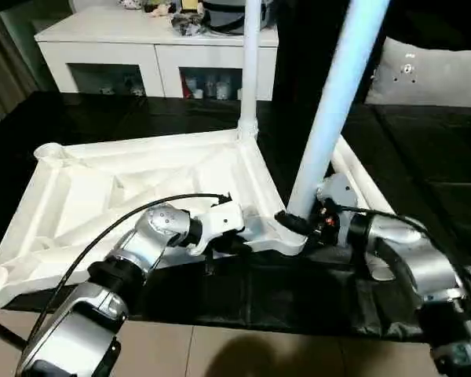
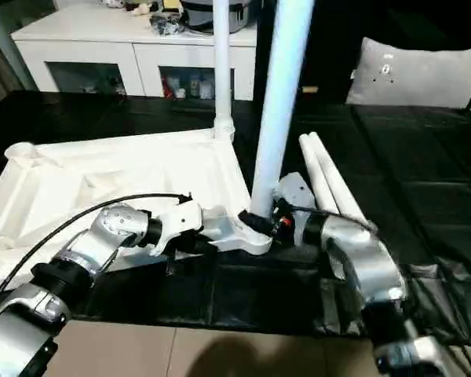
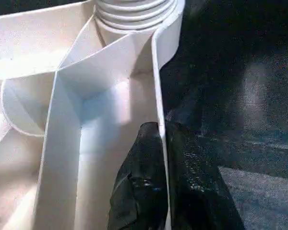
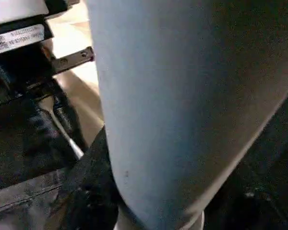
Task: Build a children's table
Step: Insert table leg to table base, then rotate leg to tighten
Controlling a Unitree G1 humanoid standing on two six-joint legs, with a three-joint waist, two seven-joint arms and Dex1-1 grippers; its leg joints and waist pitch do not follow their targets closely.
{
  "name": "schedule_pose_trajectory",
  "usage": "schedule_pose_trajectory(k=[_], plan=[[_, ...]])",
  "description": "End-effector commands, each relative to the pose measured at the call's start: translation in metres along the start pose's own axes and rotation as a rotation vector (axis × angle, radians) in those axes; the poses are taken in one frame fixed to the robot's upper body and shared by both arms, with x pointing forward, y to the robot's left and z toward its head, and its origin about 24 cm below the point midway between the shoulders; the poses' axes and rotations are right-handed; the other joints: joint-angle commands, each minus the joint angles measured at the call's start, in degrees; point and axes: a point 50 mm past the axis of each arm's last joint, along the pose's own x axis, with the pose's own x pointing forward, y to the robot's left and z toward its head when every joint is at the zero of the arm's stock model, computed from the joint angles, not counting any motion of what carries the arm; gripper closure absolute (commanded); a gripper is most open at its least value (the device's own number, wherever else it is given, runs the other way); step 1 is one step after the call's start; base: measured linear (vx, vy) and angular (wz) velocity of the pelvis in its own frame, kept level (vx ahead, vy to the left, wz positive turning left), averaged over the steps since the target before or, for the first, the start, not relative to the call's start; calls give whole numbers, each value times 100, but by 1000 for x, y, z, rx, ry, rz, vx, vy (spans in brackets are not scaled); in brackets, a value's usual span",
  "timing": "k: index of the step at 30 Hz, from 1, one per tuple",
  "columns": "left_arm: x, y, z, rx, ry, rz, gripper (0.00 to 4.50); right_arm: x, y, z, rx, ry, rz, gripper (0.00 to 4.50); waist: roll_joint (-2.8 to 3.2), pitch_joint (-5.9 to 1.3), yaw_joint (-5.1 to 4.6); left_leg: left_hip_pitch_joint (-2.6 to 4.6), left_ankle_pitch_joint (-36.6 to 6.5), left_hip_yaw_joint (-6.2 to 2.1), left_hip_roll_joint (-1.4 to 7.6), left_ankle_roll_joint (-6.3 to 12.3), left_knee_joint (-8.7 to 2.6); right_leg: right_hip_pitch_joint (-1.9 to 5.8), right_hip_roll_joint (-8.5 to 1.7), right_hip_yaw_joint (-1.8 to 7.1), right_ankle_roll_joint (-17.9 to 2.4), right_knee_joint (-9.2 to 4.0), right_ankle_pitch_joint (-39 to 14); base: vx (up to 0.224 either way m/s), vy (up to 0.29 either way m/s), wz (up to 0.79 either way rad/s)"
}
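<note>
On my right wrist camera I see a white label [image 4: 17, 39] with small printed lines on a black part, but I cannot read the writing.

The tabletop [image 1: 125, 188] lies upside down on the black sheet [image 1: 424, 157], ribbed side up. One leg [image 1: 250, 71] stands upright in the far corner socket. A second leg [image 1: 334, 110] stands in the near corner socket, a little tilted. Two more legs [image 2: 330, 184] lie side by side on the sheet, just beside the tabletop's right edge.

The left gripper [image 1: 220, 245] has its fingers closed together on the tabletop's near rim. The left wrist camera shows this better: one black finger [image 3: 139, 182] is inside the rim wall and the other outside, and the ringed socket [image 3: 134, 12] is at the end of that wall.

The right gripper [image 1: 297, 224] is clamped on the second leg at its base, just above the socket. In the right wrist view, the leg is very close in front and a black finger [image 4: 89, 187] lies against it.

Behind stands a white cabinet [image 1: 141, 55] with glass doors; small things are inside, too small to tell. A grey cushion [image 2: 416, 75] is at the far right.
</note>
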Motion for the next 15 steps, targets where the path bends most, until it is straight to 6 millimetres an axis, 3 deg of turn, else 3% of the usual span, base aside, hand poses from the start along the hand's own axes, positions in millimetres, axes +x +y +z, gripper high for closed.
schedule_pose_trajectory(k=[1,6,15], plan=[[-11,9,-4,31,68,18,450,5,21,-45,142,200,124,261,-57,-228,14,6,-1448,-104,294,304,-413,197,-517,273,-696,-495,-2424,0,0,0],[-17,16,-4,21,86,20,450,10,20,-41,166,193,156,261,-81,-237,31,-2,-1263,-90,308,270,-404,227,-527,274,-922,-433,-1936,0,0,0],[-23,18,-9,-30,70,31,450,15,24,-44,187,195,122,261,-92,-197,12,36,-1565,-106,312,169,-442,220,-545,280,-837,-489,-2435,0,0,0]])
